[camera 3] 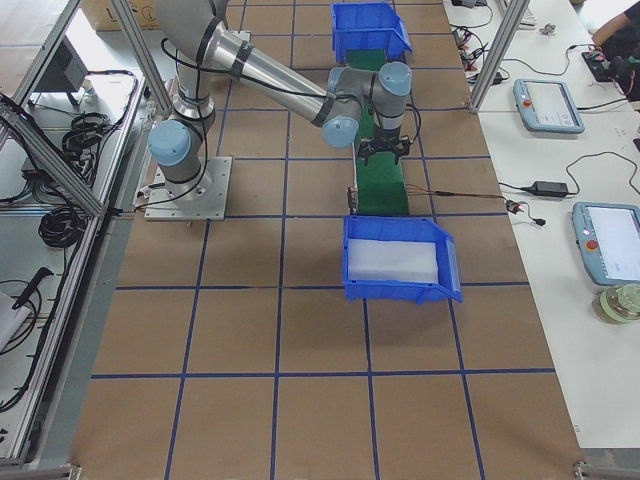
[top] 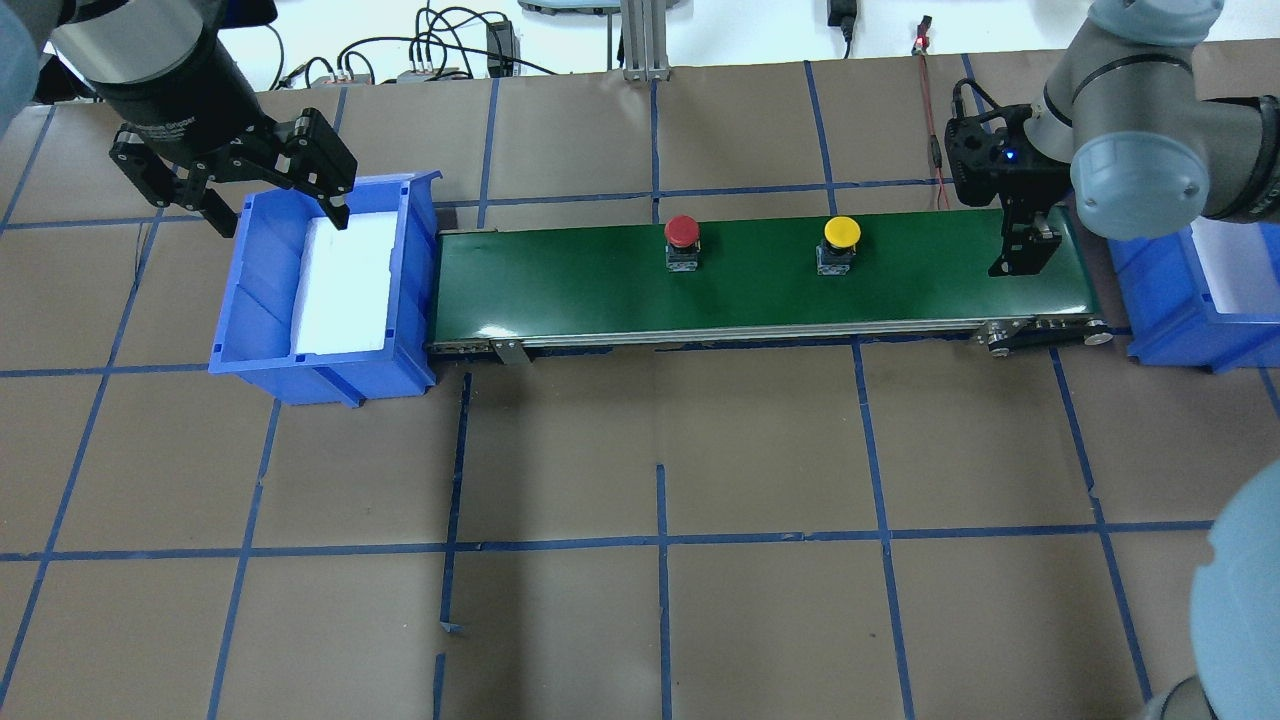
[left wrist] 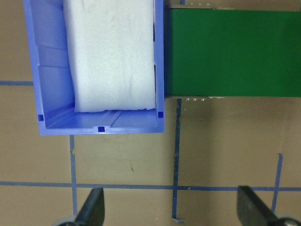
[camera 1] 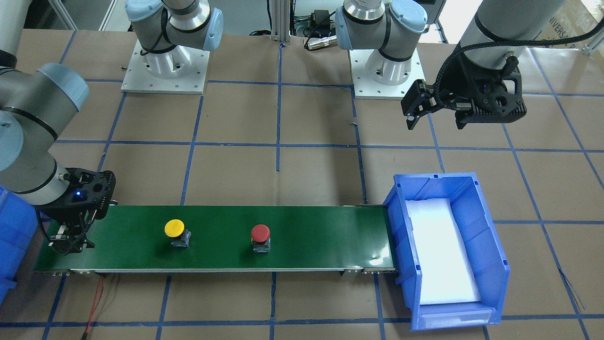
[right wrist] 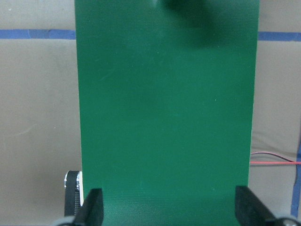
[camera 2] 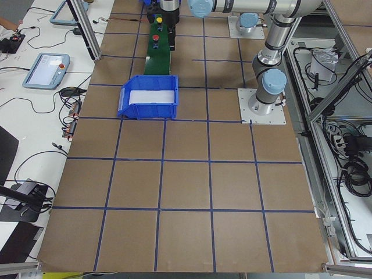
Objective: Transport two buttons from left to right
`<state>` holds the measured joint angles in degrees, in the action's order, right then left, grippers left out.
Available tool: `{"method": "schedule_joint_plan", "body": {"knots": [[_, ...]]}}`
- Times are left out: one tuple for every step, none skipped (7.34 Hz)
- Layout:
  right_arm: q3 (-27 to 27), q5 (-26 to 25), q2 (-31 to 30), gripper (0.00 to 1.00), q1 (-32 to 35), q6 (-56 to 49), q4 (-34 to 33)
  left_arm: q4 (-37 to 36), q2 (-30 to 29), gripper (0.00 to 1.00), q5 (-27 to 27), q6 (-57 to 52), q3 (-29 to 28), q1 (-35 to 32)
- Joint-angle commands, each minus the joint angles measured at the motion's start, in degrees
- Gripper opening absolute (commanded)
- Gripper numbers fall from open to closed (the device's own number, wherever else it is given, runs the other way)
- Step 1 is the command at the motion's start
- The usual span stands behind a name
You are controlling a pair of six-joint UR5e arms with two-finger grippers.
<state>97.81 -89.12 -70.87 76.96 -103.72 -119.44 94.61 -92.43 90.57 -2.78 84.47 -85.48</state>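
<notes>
On belt (top: 750, 290) — red button (top: 682, 232), yellow button (top: 841, 233); right wrist: bare belt.

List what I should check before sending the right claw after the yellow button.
1. Both upright on the green belt, yellow button and red button: ok.
2. Open, empty right claw, only belt between its fingers in the wrist view: ok.
3. Alignment over the yellow button: not ok; the right claw hangs over the belt's end, apart from the button.
4. Room in the right blue bin, only white foam inside: ok.
5. Clearance of the left claw, open, raised near the left blue bin, away from the belt: ok.
6. Belt stopped: cannot tell.
</notes>
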Motion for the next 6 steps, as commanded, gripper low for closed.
{"method": "schedule_joint_plan", "body": {"knots": [[-0.07, 0.17, -0.41, 0.97, 0.47, 0.53, 0.0, 0.4, 1.11, 1.0, 0.13, 0.06, -0.18, -0.03], [0.01, 0.44, -0.41, 0.97, 0.82, 0.71, 0.0, 0.4, 1.11, 1.0, 0.05, 0.06, -0.18, -0.12], [0.01, 0.53, -0.41, 0.97, 1.26, 1.84, 0.09, 0.23, 0.77, 1.0, 0.05, 0.06, -0.36, -0.12], [-0.16, 0.53, -0.41, 0.97, 2.39, 3.85, 0.0, 0.23, 1.28, 1.0, 0.05, 0.06, -0.36, -0.12], [-0.42, 0.18, -0.41, 0.97, 4.93, 4.66, -0.17, 0.32, 1.29, 1.0, -0.04, 0.06, -0.36, -0.12], [-1.9, -0.17, -0.24, 0.97, 7.04, 5.45, -0.26, 0.32, 1.38, 1.0, 0.05, 0.06, -0.36, -0.12]]}}
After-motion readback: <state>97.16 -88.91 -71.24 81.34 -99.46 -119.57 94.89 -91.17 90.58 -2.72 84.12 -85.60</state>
